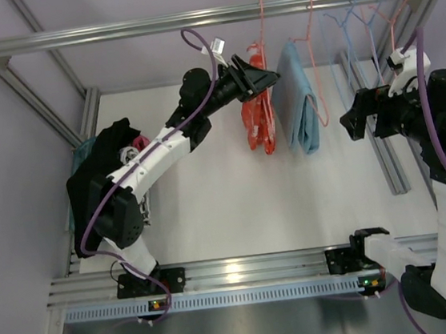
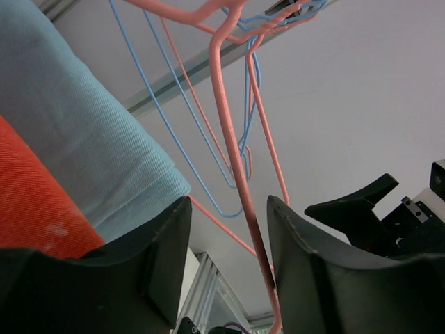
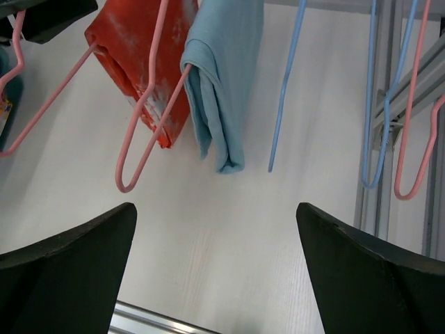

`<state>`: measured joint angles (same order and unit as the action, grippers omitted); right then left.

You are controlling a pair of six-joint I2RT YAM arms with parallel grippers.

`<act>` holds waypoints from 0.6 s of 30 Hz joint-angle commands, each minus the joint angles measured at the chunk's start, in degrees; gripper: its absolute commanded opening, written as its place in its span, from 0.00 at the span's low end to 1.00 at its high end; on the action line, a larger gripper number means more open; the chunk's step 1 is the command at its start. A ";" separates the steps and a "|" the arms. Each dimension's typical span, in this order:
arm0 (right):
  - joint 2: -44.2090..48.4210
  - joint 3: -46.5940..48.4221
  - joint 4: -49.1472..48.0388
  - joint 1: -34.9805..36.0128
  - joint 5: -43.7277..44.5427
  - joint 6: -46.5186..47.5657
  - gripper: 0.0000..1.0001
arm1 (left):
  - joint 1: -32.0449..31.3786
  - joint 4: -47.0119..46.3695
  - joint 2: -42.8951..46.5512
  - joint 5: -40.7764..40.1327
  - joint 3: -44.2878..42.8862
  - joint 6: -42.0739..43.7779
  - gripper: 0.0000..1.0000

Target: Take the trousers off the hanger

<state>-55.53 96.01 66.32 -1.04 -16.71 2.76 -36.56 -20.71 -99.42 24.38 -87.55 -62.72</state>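
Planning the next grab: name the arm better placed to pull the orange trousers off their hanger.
Left. The left gripper is at the orange trousers, the pink hanger wire between its open jaws. The right gripper hangs open beyond the blue garment, farther off.

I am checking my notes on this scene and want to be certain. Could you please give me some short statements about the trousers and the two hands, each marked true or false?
1. The orange-red trousers hang from the rail. True.
2. The right hand holds a blue hanger. False: it is open and holds nothing.
3. A pink hanger wire runs between the fingers of the left hand. True.
4. The light blue trousers lie flat on the table. False: they hang beside the orange-red pair.
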 commanded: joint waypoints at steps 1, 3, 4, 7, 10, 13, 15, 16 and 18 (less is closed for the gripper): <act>1.21 1.03 0.47 -0.72 4.49 -6.71 0.99 | -0.62 -7.06 -0.69 -1.27 -2.45 -2.58 0.51; 2.96 -0.89 -0.92 -0.63 2.66 -5.76 0.99 | -0.71 -8.38 -1.04 -1.35 -2.54 -3.46 0.46; 3.58 -1.60 -1.37 -0.63 2.47 -5.67 0.99 | -0.71 -8.90 -1.13 -1.27 -2.71 -3.46 0.45; 3.94 -2.58 -1.64 -0.63 -0.25 -4.09 1.00 | -0.89 -10.14 -1.39 -1.00 -3.07 -3.38 0.30; 2.45 -1.70 -0.06 -0.63 -2.45 -5.13 0.99 | -0.89 -11.02 -0.87 -1.35 -3.15 -3.46 0.04; 1.30 -2.22 0.47 -0.63 -3.94 -6.54 0.99 | -0.89 -13.04 -0.25 -1.35 -3.33 -3.55 0.00; 0.95 -2.93 0.30 -0.72 -4.73 -7.42 1.00 | -0.89 -14.61 0.45 -1.09 -3.68 -3.20 0.00; 0.86 -3.10 0.21 -0.72 -5.17 -7.60 0.99 | -0.89 -14.97 0.71 -1.00 -3.94 -2.94 0.00; 0.60 -3.02 0.21 -0.63 -6.49 -8.04 0.99 | -0.89 -15.41 1.33 -0.21 -5.26 -1.89 0.00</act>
<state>-54.54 93.12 66.74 -1.04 -20.36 -3.46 -36.95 -23.68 -101.82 22.70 -88.09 -67.40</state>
